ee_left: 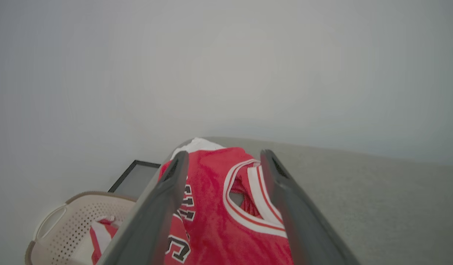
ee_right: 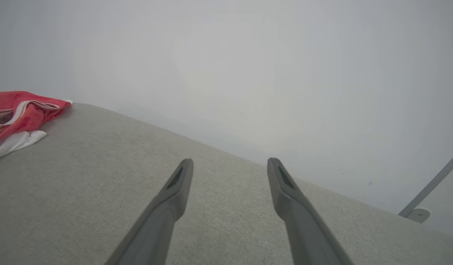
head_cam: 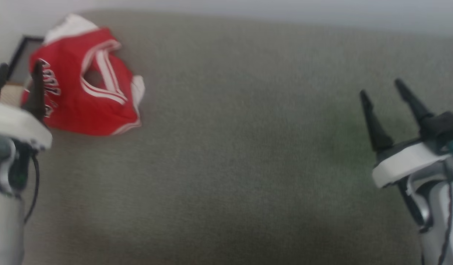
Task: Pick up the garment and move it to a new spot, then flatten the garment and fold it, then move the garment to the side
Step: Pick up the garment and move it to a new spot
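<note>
At the far left corner of the grey fabric surface (head_cam: 248, 147), the garment (head_cam: 83, 84) lies crumpled in a loose heap. It is a red jersey with white sleeve fabric showing at its top and right edges. The striped white-and-red neck opening faces up. Black lettering outlined in white runs along its left side, partly covered in the head view.

Left gripper (head_cam: 20, 67): fingers spread wide, nothing between them. It stands at the garment's left edge in the head view. In the left wrist view the garment (ee_left: 211, 206) shows between the two fingers of this gripper (ee_left: 224, 154). The gripper is not touching the cloth.

Right gripper (head_cam: 380, 88): fingers spread wide, nothing held. It is over bare surface at the right side, well apart from the garment. In the right wrist view the gripper (ee_right: 230, 161) points across the surface, with the garment (ee_right: 16, 110) at the far left edge.

Beyond the surface's left edge stands a beige perforated laundry basket (ee_left: 64, 221) with a piece of red-and-white cloth (ee_left: 101, 232) in it. Whether that cloth belongs to the garment cannot be told. A dark-framed panel (ee_left: 134, 176) sits against the pale wall (ee_left: 226, 55) behind the basket.
</note>
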Robot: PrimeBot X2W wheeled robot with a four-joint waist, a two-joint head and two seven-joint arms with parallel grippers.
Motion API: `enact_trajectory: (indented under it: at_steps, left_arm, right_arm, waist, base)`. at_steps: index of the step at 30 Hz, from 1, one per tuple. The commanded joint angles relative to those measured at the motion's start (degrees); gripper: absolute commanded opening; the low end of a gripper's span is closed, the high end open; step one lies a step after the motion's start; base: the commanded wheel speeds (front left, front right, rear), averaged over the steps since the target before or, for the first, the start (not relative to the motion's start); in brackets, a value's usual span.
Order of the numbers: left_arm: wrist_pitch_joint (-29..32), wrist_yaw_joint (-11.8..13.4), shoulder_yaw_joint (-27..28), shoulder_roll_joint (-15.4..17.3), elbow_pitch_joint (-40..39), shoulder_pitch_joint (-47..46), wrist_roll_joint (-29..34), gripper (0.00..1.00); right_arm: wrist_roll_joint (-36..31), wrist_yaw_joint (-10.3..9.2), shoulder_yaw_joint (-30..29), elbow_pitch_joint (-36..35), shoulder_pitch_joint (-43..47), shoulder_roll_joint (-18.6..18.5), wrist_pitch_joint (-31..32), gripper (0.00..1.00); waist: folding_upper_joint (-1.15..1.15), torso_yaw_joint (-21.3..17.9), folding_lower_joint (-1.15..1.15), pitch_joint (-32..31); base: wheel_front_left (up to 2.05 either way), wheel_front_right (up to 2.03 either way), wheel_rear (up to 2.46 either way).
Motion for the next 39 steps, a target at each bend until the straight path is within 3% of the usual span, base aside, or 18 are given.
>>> enact_trajectory:
  at_steps: [1,6,12,18,22,23,24,25,39]
  left_arm:
    - [0.8,-0.4,-0.5,0.0,1.4,-1.6,-0.6,1.0]
    - [5.5,-1.0,-2.2,1.7,13.4,-10.9,-0.8,1.0]
    - [12.7,0.3,-3.8,2.3,26.2,-19.6,-0.8,1.0]
    - [20.1,1.2,-5.1,0.5,37.7,-24.9,-2.1,1.0]
    - [20.0,0.4,-5.8,-1.3,42.6,-26.2,-2.4,1.0]
    - [19.7,0.0,-5.9,-1.8,43.6,-26.4,-2.7,0.92]
    - [19.2,-0.4,-5.8,-2.1,44.4,-26.5,-3.1,0.42]
    - [18.4,-0.6,-6.0,-2.2,45.1,-26.7,-3.0,0.0]
    - [7.2,-2.8,-7.9,4.7,45.1,-32.1,-1.3,0.0]
  right_arm:
    - [0.1,-0.06,-0.1,-0.9,-0.9,-0.2,0.3,1.0]
    - [0.3,-0.06,-1.1,-5.0,-2.2,-1.9,1.8,1.0]
    - [0.2,-0.06,-2.0,-8.6,-2.8,-3.4,3.3,1.0]
    - [0.6,-0.06,-2.8,-11.5,-3.4,-4.5,4.6,1.0]
    - [0.6,-0.06,-3.0,-12.1,-3.8,-4.5,5.1,1.0]
    - [0.5,-0.06,-3.1,-12.2,-3.8,-4.4,5.3,1.0]
    - [0.5,-0.06,-3.1,-12.2,-3.9,-4.3,5.4,1.0]
    - [0.4,-0.06,-3.1,-12.1,-3.9,-4.2,5.4,1.0]
    - [0.5,-0.06,-3.9,-8.1,-2.5,-1.3,2.9,1.0]
  waist:
    - [0.0,-1.9,0.0,6.1]
    - [0.0,-3.0,0.0,11.9]
    - [0.0,-3.8,0.0,16.4]
    - [0.0,-4.2,0.0,19.4]
    - [0.0,-4.3,0.0,20.3]
    - [0.0,-4.3,0.0,20.4]
    - [0.0,-4.2,0.0,20.4]
    - [0.0,-4.2,0.0,20.3]
    - [0.0,-2.6,0.0,11.3]
  base:
    - [0.0,0.0,0.0]
    - [0.0,0.0,0.0]
    - [0.0,0.0,0.0]
    - [0.0,0.0,0.0]
    - [0.0,0.0,0.0]
    - [0.0,0.0,0.0]
    - [0.0,0.0,0.0]
    - [0.0,0.0,0.0]
    - [0.0,0.0,0.0]
